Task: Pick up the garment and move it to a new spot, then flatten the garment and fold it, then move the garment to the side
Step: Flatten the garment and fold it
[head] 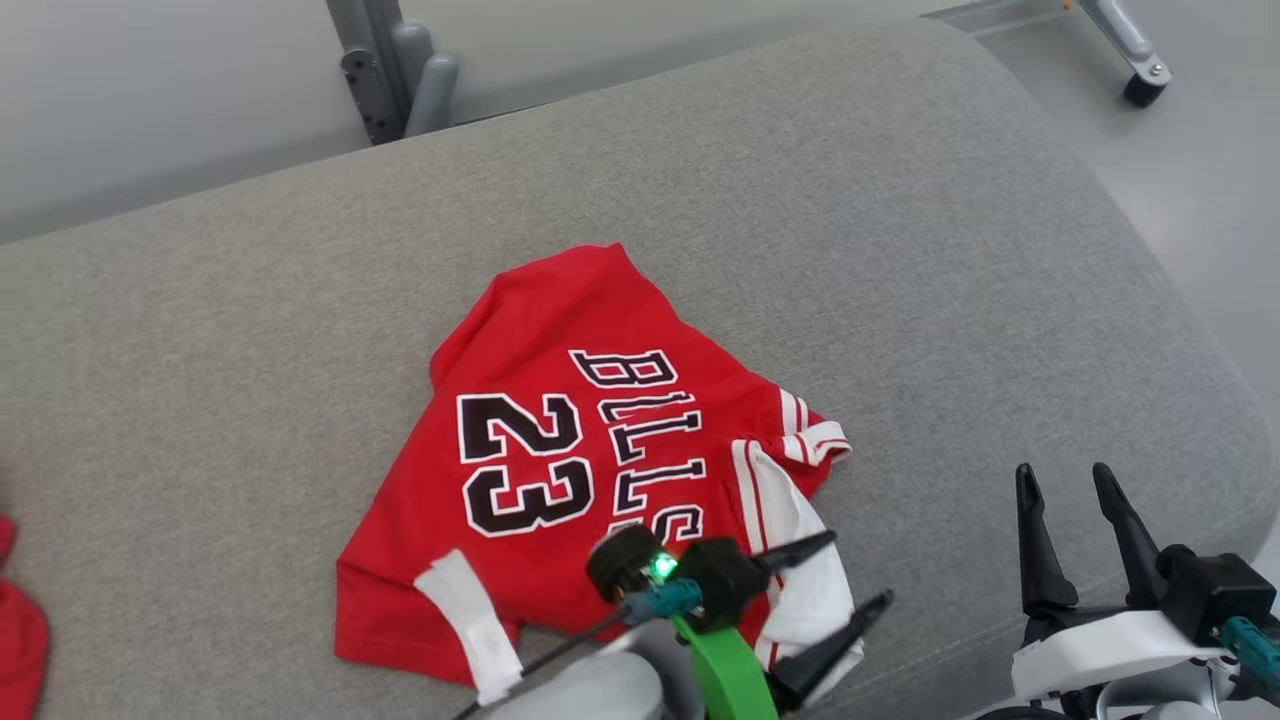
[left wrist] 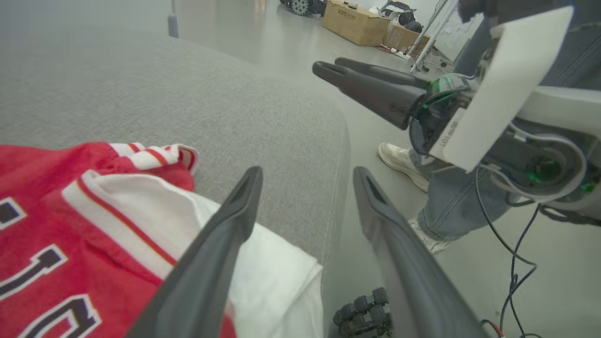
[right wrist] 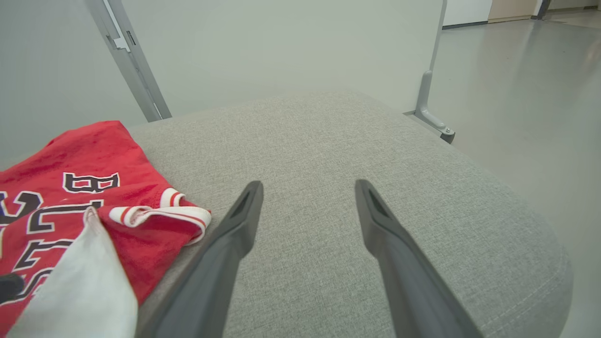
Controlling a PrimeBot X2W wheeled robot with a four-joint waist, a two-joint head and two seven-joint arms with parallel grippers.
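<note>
Garment (head: pixel 560 400): red jersey, "BULLS 23" facing up, lying rumpled near the front edge of the grey cushion (head: pixel 800 200). 1 sleeve is bunched and white lining is turned out at the near right corner.

Left pincer (head: pixel 858 570): spread at that white corner, gripping nothing.

Right pincer (head: pixel 1063 475): spread over bare cushion, apart from the cloth.

Judgement: flattening not done, no fold made. Next move calls for a low pinch on the corner.

Room: grey frame post (head: pixel 375 70), castor (head: pixel 1145 85), person's shoe (left wrist: pixel 399 157), cardboard box (left wrist: pixel 354 21).
</note>
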